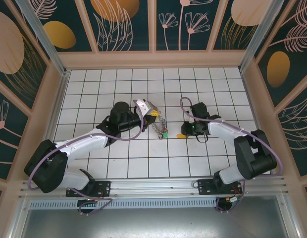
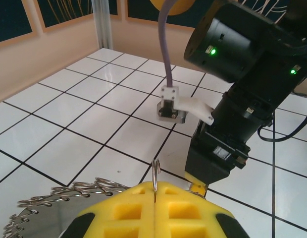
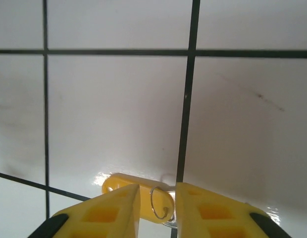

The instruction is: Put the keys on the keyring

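1. Work surface: white-tiled counter (image 1: 119, 163) with dark grout lines, enclosed by tan walls with leaf-patterned panels.
2. Left claw (image 2: 155, 198), left wrist view: yellow waffle-patterned fingers (image 2: 128, 210) pressed together, clamped on a thin upright wire loop that rises from the seam between them.
3. Large thin round metal keyring (image 2: 69, 191), left wrist view: hanging from the left claw, fringed with many small silvery split rings at lower left.
4. Same keyring (image 1: 160, 126), overhead view: hanging at the tip of the left claw (image 1: 152, 113) near the centre of the counter, with small silvery split rings and a green plastic tag (image 1: 164, 133) dangling below.
5. Right claw (image 3: 157, 201), right wrist view: yellow fingers (image 3: 111, 210) slightly apart, tips low over the counter, not clamped.
6. Loose key with yellow oval plastic tag (image 3: 121, 183), right wrist view: flat on the counter between and just ahead of the right fingertips, small wire ring (image 3: 158, 203) in the gap between them; contact with the pads not determinable.
7. Same yellow tag (image 1: 181, 135), overhead view: on the counter beside the right claw (image 1: 187, 130), apart from the keyring.
8. Black right arm body with green indicator lights (image 2: 252, 74), left wrist view: directly opposite the left claw, yellow tip touching or nearly touching the counter.
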Available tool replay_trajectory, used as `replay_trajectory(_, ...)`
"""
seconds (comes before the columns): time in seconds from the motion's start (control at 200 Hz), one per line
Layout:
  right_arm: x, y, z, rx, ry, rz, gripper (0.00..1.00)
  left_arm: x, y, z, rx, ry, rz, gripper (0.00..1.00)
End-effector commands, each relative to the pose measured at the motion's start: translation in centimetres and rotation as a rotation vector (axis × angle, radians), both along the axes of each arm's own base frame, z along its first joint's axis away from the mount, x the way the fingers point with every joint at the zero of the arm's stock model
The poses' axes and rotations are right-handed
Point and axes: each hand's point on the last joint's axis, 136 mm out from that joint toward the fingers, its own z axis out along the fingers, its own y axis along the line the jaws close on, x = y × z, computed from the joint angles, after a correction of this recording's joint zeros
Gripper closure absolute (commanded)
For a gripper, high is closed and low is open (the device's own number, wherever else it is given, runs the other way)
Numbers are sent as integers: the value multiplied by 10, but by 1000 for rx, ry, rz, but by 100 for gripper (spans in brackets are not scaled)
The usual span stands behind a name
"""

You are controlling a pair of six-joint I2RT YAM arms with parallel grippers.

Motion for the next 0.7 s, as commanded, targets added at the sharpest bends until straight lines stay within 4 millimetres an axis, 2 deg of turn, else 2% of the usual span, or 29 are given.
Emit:
replay_trajectory(0.0, 11, -5, 24, -18, -93, -33, 73, 1, -4, 33, -78, -82, -5, 100)
replay_trajectory(0.09, 20, -14, 49, -27, -200, -83, 72, 1, -5, 33, -76, -85, -5, 100)
replay_trajectory(0.2, 28, -21, 91, -1, -365, -118, 67, 3, -4, 33, -75, -89, 2, 100)
replay_trajectory(0.26, 30, -24, 113, 34, -454, -147, 62, 4, -4, 33, -76, -91, 7, 100)
replay_trajectory(0.305, 31, -27, 123, 66, -502, -166, 53, 4, -4, 34, -80, -91, 9, 100)
replay_trajectory(0.34, 30, -29, 130, 93, -539, -171, 50, 4, -4, 34, -82, -92, 10, 100)
replay_trajectory(0.48, 30, -37, 138, 252, -592, -204, 41, 6, -4, 37, -86, -99, 15, 100)
replay_trajectory(0.5, 29, -38, 137, 284, -589, -215, 36, 7, -4, 38, -87, -99, 16, 100)
replay_trajectory(0.505, 29, -39, 137, 298, -584, -229, 28, 6, -4, 37, -86, -99, 16, 100)
replay_trajectory(0.52, 29, -42, 135, 316, -573, -251, 19, 6, -4, 38, -87, -100, 16, 100)
replay_trajectory(0.546, 29, -45, 132, 343, -555, -279, 11, 7, -4, 38, -86, -99, 16, 100)
replay_trajectory(0.691, 32, -71, 104, 344, -431, -398, 9, 6, -3, 37, -86, -98, 19, 100)
